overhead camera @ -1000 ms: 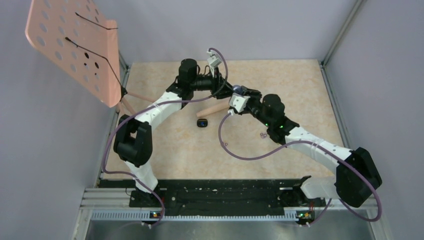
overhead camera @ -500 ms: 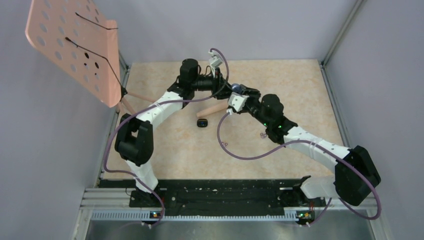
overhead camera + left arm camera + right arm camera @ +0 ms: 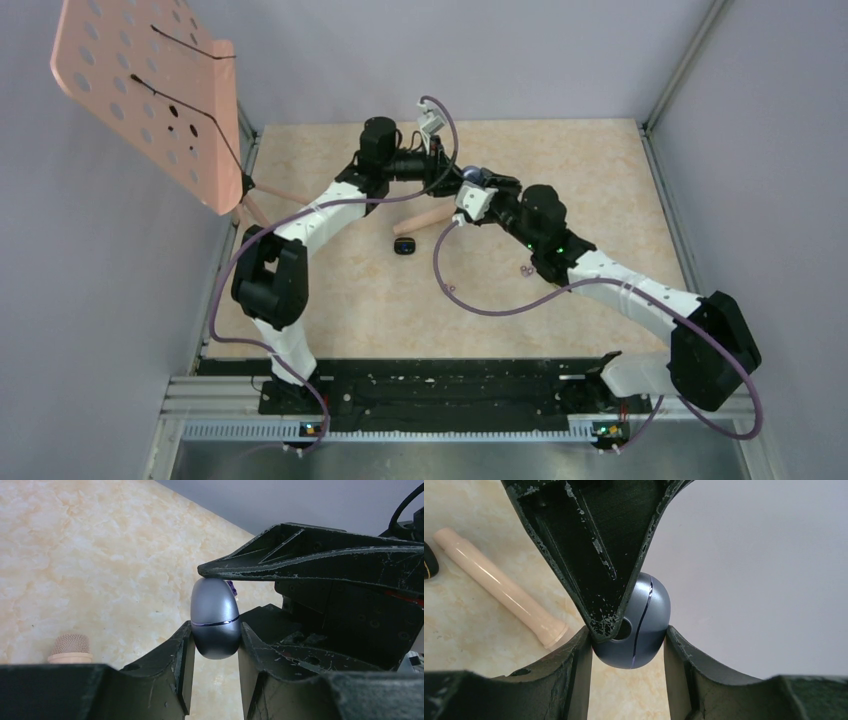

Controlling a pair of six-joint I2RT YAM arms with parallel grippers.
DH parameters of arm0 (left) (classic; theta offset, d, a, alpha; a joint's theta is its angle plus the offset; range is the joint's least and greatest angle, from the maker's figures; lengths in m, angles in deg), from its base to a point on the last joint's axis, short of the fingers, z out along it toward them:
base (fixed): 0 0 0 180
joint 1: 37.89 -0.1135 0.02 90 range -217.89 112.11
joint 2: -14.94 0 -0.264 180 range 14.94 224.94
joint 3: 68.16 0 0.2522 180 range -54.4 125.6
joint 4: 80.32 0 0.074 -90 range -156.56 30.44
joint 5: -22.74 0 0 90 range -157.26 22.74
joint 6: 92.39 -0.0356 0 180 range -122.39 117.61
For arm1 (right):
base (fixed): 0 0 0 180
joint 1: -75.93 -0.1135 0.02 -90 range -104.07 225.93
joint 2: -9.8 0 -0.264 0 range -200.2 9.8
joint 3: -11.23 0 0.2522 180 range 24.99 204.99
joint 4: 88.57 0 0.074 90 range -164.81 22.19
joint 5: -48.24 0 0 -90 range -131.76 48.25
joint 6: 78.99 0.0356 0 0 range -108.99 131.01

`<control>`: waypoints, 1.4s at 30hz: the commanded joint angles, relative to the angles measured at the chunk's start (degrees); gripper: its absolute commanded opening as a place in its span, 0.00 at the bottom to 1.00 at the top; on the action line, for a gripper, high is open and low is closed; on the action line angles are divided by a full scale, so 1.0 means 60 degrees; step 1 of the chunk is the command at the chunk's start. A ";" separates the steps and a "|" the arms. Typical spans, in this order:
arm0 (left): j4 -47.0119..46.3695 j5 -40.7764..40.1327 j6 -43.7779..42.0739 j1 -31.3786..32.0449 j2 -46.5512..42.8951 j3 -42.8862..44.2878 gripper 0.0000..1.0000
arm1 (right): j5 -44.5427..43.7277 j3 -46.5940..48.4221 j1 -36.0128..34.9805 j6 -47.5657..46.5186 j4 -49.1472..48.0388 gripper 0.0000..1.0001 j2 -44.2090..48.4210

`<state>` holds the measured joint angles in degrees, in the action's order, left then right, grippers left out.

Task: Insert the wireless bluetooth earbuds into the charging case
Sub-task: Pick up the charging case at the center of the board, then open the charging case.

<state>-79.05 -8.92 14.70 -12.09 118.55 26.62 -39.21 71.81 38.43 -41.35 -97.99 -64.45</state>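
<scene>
A pale marbled table (image 3: pixel 600 180) fills the enclosure, and a pink perforated board (image 3: pixel 140 90) stands tilted over its far-left corner. Both arms reach in toward the middle of the far half, where their tips meet above the surface. The left gripper (image 3: pixel 216 629) is clamped on the charging case (image 3: pixel 214 610), one finger pressed against each flank. The right gripper (image 3: pixel 629 636) pinches the same case from another direction, so the two pairs of fingers cross over it. The case is a smooth grey-blue egg with a thin seam around its middle, the halves closed together, held clear of the table. Below it lies a cream stick (image 3: pixel 430 217) with a mesh-covered tip. Nearer the bases rests a small black piece (image 3: pixel 404 246) (too small to make out). The wireless bluetooth earbuds (image 3: pixel 524 270) are outside the case: pinkish beads lie on the table by the right forearm, and one more (image 3: pixel 452 289) lies apart, closer to the middle.
</scene>
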 commanded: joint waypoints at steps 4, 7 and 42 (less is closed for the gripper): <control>-0.2997 0.1127 0.0781 -0.0291 -0.0061 -0.0255 0.00 | 0.1280 0.3137 0.0430 0.3114 0.4739 0.63 0.0129; -0.4011 0.1550 0.1415 -0.0491 0.0081 -0.0326 0.00 | 0.2585 0.4525 0.1016 0.4624 0.7737 0.79 0.0124; -0.8118 0.2859 0.2640 -0.0493 -0.0107 -0.1574 0.00 | 0.7023 0.9273 0.3592 0.8272 0.9723 0.78 -0.3829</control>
<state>-122.85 6.36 30.48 -15.57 120.33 17.22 6.87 123.81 58.76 7.26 -36.04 -86.40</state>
